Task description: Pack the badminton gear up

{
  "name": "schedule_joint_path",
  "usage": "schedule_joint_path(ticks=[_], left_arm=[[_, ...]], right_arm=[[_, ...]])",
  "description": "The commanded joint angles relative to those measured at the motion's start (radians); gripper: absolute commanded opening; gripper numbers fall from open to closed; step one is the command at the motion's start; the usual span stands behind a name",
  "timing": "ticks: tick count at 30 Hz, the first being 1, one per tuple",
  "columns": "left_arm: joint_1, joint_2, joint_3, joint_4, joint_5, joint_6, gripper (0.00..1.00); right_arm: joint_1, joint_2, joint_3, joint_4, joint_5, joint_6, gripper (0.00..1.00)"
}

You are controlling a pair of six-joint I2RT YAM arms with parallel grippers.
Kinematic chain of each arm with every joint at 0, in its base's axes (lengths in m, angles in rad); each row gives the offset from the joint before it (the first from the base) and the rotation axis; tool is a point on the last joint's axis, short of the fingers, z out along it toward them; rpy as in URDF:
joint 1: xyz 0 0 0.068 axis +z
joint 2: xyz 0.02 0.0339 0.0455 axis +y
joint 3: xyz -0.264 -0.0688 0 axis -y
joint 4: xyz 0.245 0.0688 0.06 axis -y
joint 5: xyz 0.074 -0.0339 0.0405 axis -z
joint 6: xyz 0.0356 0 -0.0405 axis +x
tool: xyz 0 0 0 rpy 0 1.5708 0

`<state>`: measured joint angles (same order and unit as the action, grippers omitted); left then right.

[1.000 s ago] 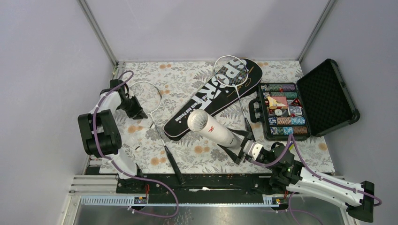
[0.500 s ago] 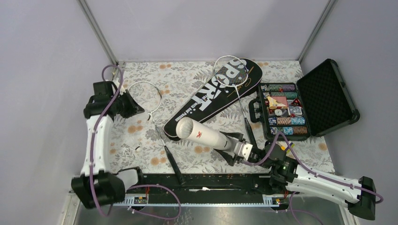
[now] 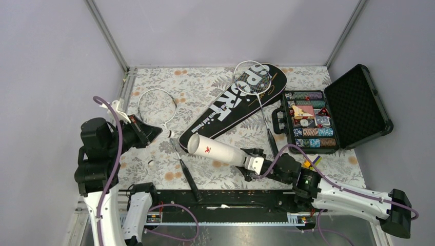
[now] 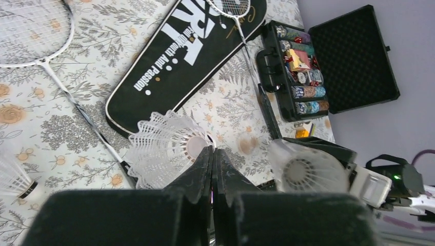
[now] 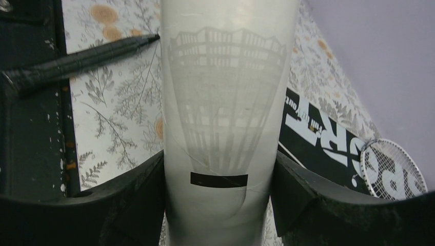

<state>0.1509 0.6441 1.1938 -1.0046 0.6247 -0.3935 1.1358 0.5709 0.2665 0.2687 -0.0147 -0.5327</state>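
Note:
My left gripper (image 3: 155, 132) (image 4: 213, 149) is shut on the rim of a white shuttlecock (image 3: 165, 134) (image 4: 164, 148) and holds it above the table. A short way to its right is the open mouth of the white tube (image 3: 215, 149) (image 4: 308, 171), which points at it. My right gripper (image 3: 251, 164) (image 5: 220, 179) is shut on the tube's (image 5: 228, 102) near end. A shuttlecock shows faintly inside the tube. One racket (image 3: 159, 105) lies at the left. The other racket (image 3: 251, 78) rests on the black SPORT bag (image 3: 225, 110). A second shuttlecock (image 3: 150, 162) (image 4: 13, 179) lies on the cloth.
An open black case of poker chips (image 3: 333, 110) stands at the right. The left racket's black handle (image 3: 189, 179) reaches the near rail, below the tube. The other racket's handle (image 3: 272, 138) lies beside the case. Grey walls close the table on three sides.
My left gripper has closed and risen well off the table with the shuttlecock. My right arm has swung the tube's mouth leftward, toward the left gripper.

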Motion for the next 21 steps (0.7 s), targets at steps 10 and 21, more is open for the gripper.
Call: schedule_joint_path(ticks=[10,21], left_arm=[[-0.027,-0.047,-0.034,0.190,0.274,-0.097,0.00],[-0.028,-0.089,-0.202,0.358,0.358,-0.246,0.00]], right_arm=[[0.000,0.135,0.102,0.015,0.106,-0.004,0.42],[0.002,0.229,0.146,0.117,0.055,0.025,0.41]])
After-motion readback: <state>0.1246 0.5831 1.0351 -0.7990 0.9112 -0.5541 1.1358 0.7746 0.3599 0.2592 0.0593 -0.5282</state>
